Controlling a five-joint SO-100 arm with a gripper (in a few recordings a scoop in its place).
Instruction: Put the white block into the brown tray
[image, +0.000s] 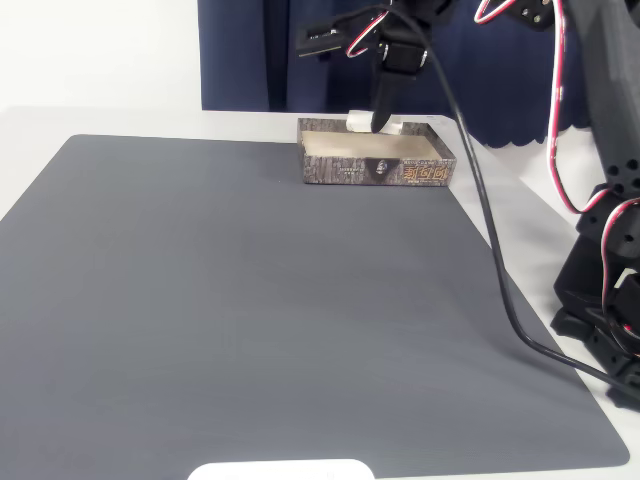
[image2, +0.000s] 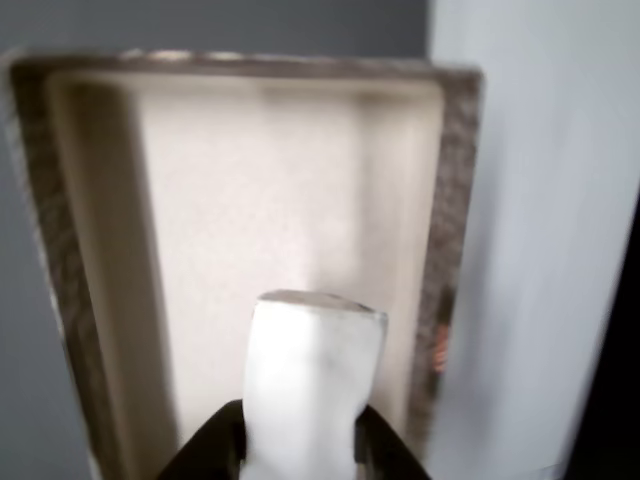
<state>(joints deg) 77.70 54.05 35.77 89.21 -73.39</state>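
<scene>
The white block (image2: 312, 385) is held clamped in the claw (image2: 300, 450) above the cream inside of the brown tray (image: 375, 170), which is set on the grey mat (image: 280, 310).

Dark grey mat (image: 280, 310) covering most of the white bench (image: 120, 120). Navy curtain (image: 250, 55) behind the mat's far edge; white rounded plate (image: 282, 470) at its near edge.
</scene>
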